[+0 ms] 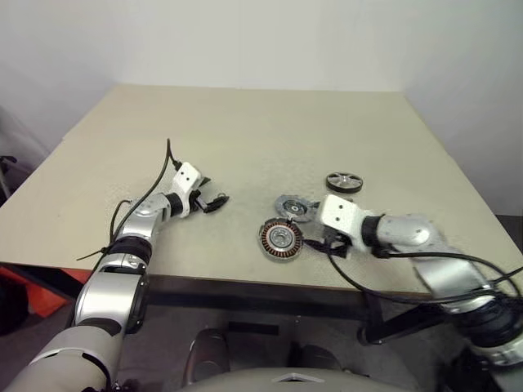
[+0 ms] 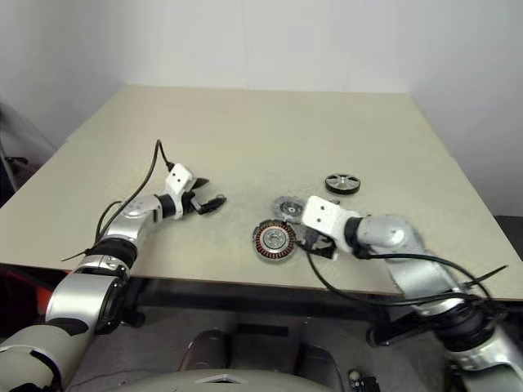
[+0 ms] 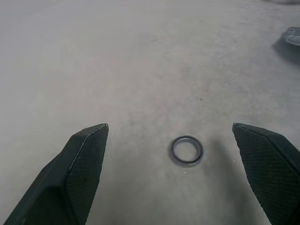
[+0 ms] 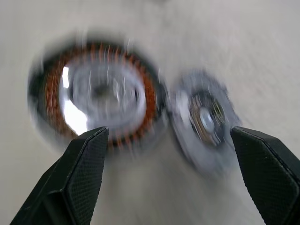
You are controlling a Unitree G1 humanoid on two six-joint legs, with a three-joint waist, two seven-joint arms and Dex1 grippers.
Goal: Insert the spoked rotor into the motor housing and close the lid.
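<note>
**Still to be picked: the rotor lies apart from the housing**

Now the motor housing (image 1: 281, 238) lies near the front edge of the table (image 1: 245, 139), its copper windings facing up and its centre empty. The lid (image 1: 292, 207) lies just behind it, almost touching it. The spoked rotor (image 1: 344, 181) lies farther back and toward the right, well apart from both.

The right gripper (image 1: 321, 242) hovers just beside the housing, its fingers spread wide and holding nothing; the right wrist view looks down on the housing and the lid. The left gripper (image 1: 214, 201) is also wide apart and empty, low over the table, with a small dark ring (image 3: 186, 150) lying between its fingers.

I judge that the step in hand is to fetch the rotor, so the right gripper should go back to it, not to the lid. It is better to take the rotor by the dark rim and keep it flat. Then it should be centred over the hub before lowering, because a tilted wheel may catch on the windings.
</note>
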